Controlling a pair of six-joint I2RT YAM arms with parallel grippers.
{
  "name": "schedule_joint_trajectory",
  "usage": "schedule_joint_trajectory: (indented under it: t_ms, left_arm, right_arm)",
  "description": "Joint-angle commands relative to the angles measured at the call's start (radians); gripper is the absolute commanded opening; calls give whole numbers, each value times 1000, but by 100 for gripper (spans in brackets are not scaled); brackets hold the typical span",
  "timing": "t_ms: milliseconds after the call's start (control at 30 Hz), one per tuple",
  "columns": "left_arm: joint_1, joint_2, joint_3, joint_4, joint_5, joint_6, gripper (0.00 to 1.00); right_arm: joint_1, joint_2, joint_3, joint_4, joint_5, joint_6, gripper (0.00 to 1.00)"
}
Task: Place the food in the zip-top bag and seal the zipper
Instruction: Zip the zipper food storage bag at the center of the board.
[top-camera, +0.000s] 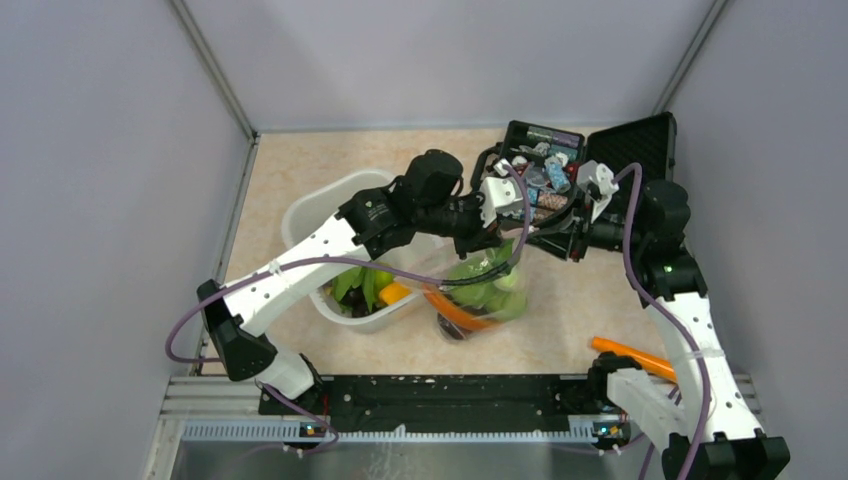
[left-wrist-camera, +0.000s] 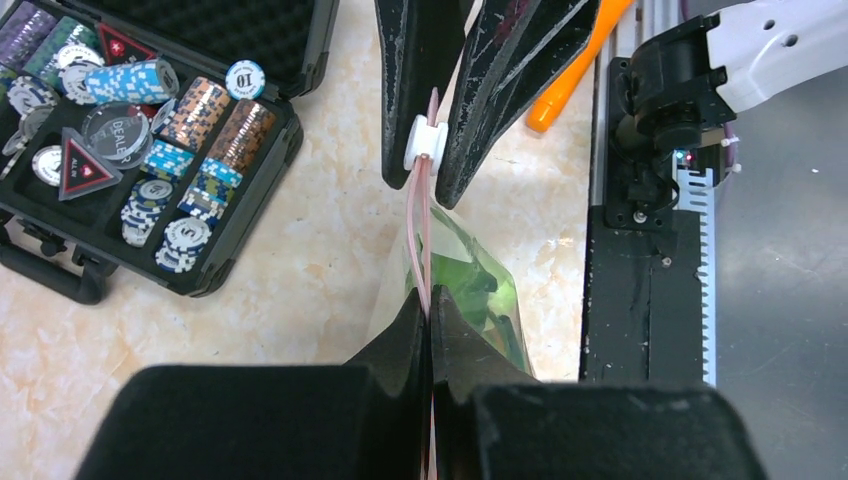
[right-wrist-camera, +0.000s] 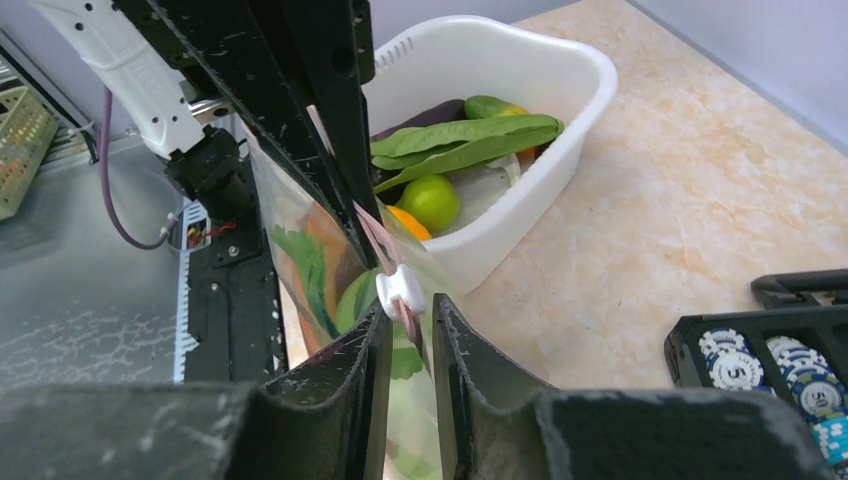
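Low on the right of the top view, an orange carrot (top-camera: 628, 357) lies on the bench (top-camera: 565, 300) by the right arm's base. In the middle is the zip-top bag (top-camera: 490, 295), with green pieces (top-camera: 478, 275) and another carrot (top-camera: 455, 310) inside. The left claw (left-wrist-camera: 430, 322) is shut tight on the pink zipper (left-wrist-camera: 424, 225) at the bag's top edge. The right claw (right-wrist-camera: 410, 322) pinches the white slider (right-wrist-camera: 400, 290) on that same strip, just beside the left claw. Behind the bag, left of middle, sits a white tub (top-camera: 315, 210) holding leafy greens (right-wrist-camera: 465, 140) and a round green fruit (right-wrist-camera: 432, 203). At the top right is an open black case (top-camera: 638, 140) full of chips (left-wrist-camera: 140, 80).
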Motion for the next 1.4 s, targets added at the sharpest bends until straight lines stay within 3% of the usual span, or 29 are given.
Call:
schedule_joint_trajectory:
  t_ms: [0, 200, 300, 400, 500, 567, 667, 767, 1067, 1167, 1367]
  left_arm:
    - [-4, -34, -3, 71, 53, -7, 0]
    - [-5, -39, -4, 71, 43, -4, 0]
    - [-5, -42, -5, 70, 30, -2, 0]
    - [-5, -43, -3, 68, 20, 2, 0]
    - [-5, -51, -4, 64, 5, 10, 0]
    - [-4, -55, -3, 65, 6, 11, 0]
    - [-3, -59, 0, 68, 12, 12, 0]
    - [-4, -58, 1, 70, 16, 13, 0]
    - [-4, -49, 4, 65, 40, 9, 0]
    - [-4, -49, 6, 66, 39, 10, 0]
    - [-4, -56, 5, 72, 22, 8, 0]
  right_arm:
    - [10, -23, 2, 76, -58, -14, 20]
    - [11, -13, 7, 30, -122, -59, 7]
    - [11, -13, 17, -16, -106, -96, 14]
    - [11, -14, 23, -45, -103, -123, 12]
    - [10, -15, 37, -89, -94, -157, 25]
    - [10, -16, 48, -114, -85, -181, 27]
    - [11, -16, 51, -115, -77, -181, 24]
    - [10, -17, 49, -84, -71, -156, 15]
    - [10, -41, 21, 59, -77, -44, 17]
    - [10, -32, 17, 64, -97, -33, 2]
    - [10, -22, 26, 27, -72, -57, 0]
